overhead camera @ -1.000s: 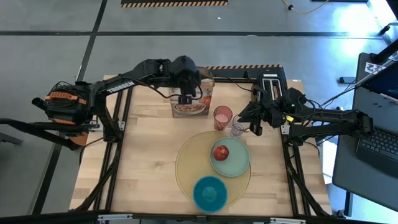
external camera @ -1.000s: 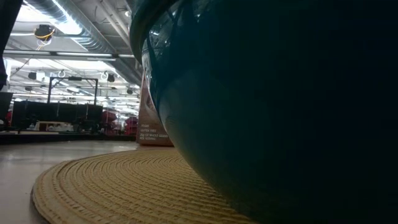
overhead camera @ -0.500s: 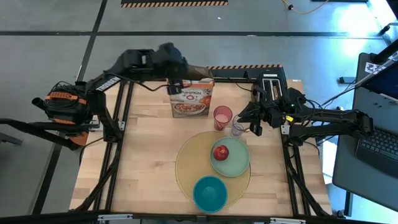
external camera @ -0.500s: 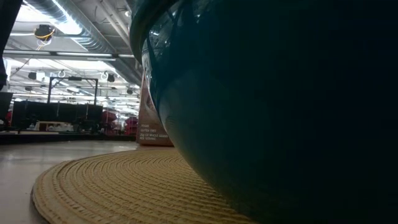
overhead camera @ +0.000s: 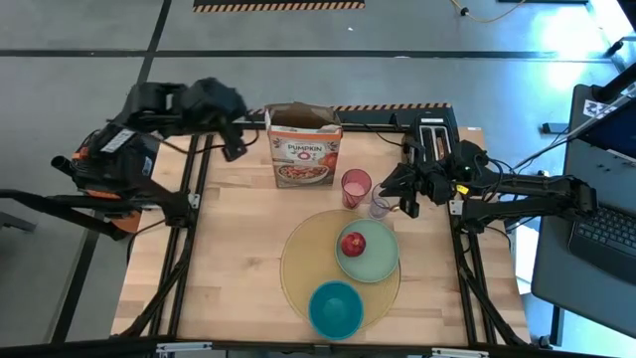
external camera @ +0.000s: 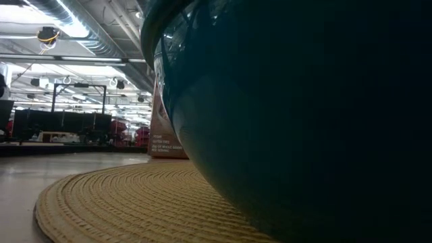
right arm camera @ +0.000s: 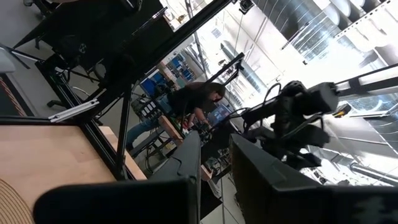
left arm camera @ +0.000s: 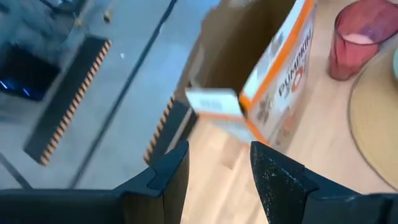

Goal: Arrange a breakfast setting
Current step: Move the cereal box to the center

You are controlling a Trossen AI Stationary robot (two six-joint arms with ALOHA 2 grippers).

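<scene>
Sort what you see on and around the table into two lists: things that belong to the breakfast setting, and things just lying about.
Breakfast setting: placemat, plate with an apple on it, bowl, pink cup, clear mug, cereal box.

Just lying about: laptop on the stand beside the table, loose cables near the right arm.

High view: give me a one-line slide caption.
Apple on plate, bowl on placemat, cereal box upright; left claw off the table's edge, right claw by the mug.
</scene>
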